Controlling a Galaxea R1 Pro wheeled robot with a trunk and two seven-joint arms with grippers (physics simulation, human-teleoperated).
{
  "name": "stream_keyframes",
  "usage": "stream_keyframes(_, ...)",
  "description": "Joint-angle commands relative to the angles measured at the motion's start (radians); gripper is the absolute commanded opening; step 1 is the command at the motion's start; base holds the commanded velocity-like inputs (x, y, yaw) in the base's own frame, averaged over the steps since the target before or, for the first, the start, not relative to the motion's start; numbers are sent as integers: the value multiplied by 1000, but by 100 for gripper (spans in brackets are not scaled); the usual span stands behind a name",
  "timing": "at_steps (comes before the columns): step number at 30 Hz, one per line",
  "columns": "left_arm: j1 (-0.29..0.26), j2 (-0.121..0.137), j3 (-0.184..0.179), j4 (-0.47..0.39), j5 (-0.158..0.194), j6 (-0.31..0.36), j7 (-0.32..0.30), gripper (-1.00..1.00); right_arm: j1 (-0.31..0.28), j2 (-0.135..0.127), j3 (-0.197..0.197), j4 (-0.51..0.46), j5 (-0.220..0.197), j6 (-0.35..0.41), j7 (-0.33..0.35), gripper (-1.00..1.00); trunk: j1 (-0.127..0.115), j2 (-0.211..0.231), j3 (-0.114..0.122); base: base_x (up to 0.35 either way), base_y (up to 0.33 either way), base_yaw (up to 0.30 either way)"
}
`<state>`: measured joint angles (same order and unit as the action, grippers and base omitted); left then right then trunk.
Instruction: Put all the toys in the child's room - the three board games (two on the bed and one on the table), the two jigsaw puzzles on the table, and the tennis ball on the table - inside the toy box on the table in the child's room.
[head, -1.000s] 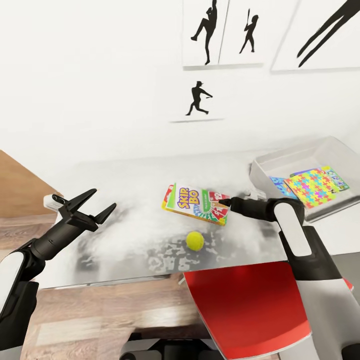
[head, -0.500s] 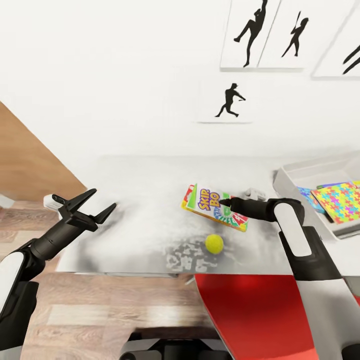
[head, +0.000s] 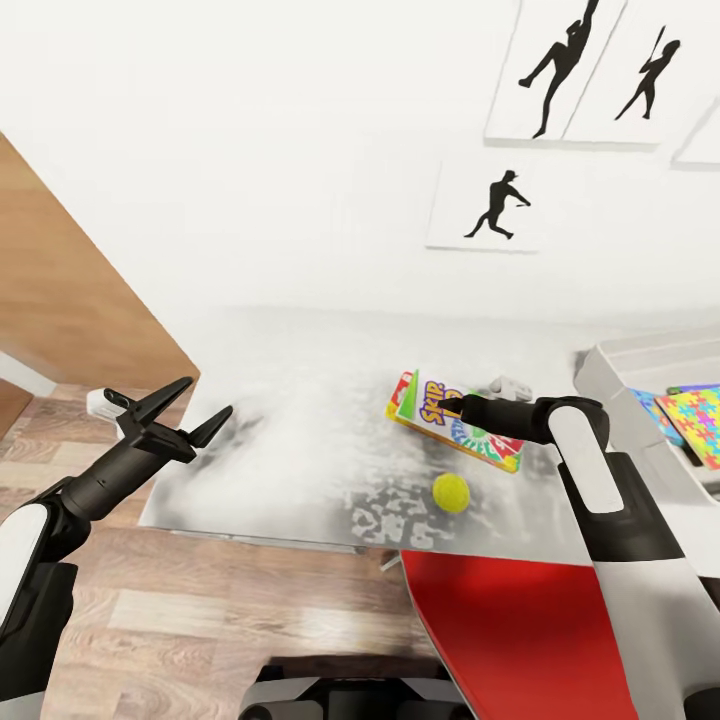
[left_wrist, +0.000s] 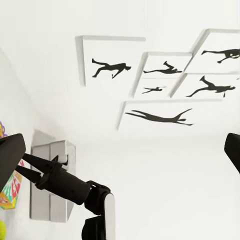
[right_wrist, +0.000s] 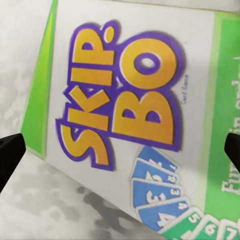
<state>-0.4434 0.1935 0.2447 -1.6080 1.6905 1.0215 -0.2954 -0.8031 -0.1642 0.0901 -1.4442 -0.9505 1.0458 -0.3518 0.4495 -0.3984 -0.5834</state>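
The right pincer is hovering directly above the Skip-Bo board game, its dark fingertips spread wide to either side of the printed lid in the right wrist view and gripping nothing. The flat cardboard box is lying face up on the white bench, just under and slightly ahead of that pincer; judged by its build, it is light, stiff and somewhat slick, best taken across its narrow width by opposite long edges. The tennis ball is sitting near the box, on the robot's side of the pincer. The grey toy box, with a jigsaw puzzle inside, is waiting beyond the pincer's right. The left pincer is hanging spread and empty, well apart over the bench's left end.
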Motion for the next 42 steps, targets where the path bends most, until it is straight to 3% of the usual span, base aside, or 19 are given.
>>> stream_keyframes(1, -1, 0, 1, 0, -8, 3, -8, 100, -1, -1, 1, -1, -10, 1, -10, 100, 1, -2, -1, 0, 0, 37)
stream_keyframes(29, -1, 0, 1, 0, -8, 3, -10, 100, -1, -4, -5, -1, -8, 1, -13, 100, 1, -2, -1, 0, 0, 7)
stream_keyframes(32, 0, 0, 1, 0, -8, 3, -10, 100, 0, -14, -24, -2, -8, 1, -15, 100, 1, -2, -1, 0, 0, 0)
stream_keyframes(35, 0, 0, 1, 0, -8, 3, -9, 100, 1, -50, -78, -6, -10, 1, -16, 100, 1, -2, -1, 0, 0, 0)
stream_keyframes(36, 0, 0, 1, 0, -8, 3, -9, 100, 1, -50, -78, -6, -10, 1, -16, 100, 1, -2, -1, 0, 0, 0)
stream_keyframes(42, -1, 0, 1, 0, -8, 3, -8, 100, 19, -110, -150, -15, -13, 1, -14, 100, 1, -2, -1, 0, 0, 0)
